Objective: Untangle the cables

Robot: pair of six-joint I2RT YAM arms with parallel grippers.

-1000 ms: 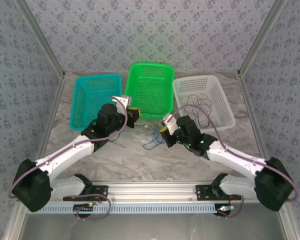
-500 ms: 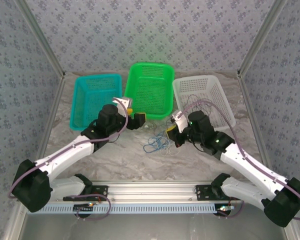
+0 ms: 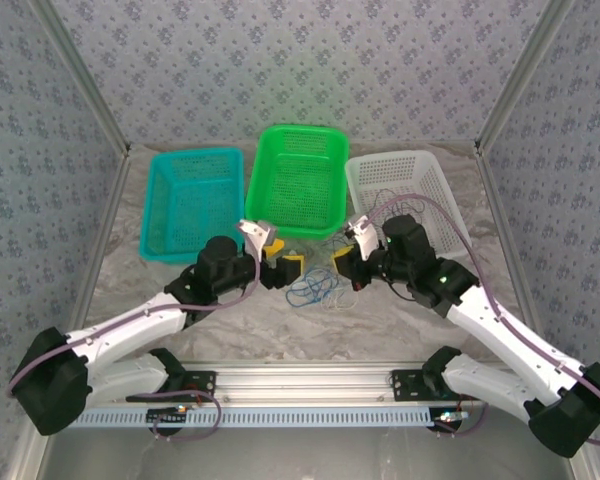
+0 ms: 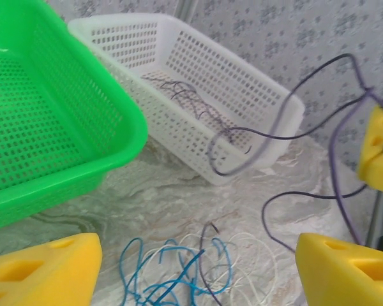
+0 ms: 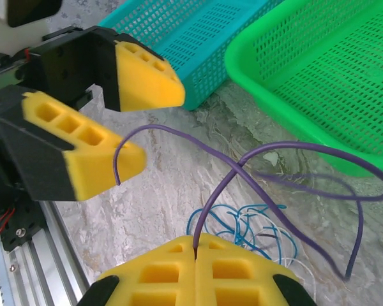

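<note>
The left gripper (image 3: pixel 283 257) has moved nearer the blue cable (image 3: pixel 310 290), its jaws now spread wide. The right gripper (image 5: pixel 196 255) pinches the purple cable (image 5: pixel 293 148).

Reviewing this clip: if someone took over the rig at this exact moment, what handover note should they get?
Left gripper: open, holding nothing, next to the pile.
Right gripper: shut on the purple cable, which loops up off the table.
Pile of blue and whitish cables: tangled on the table between the grippers, in front of the green basket.
Dark cables lie in the white basket.
Done: purple cable gripped and raised.
Left: a dark strand crosses the pile, so pull the purple one clear, then separate blue from whitish.
</note>
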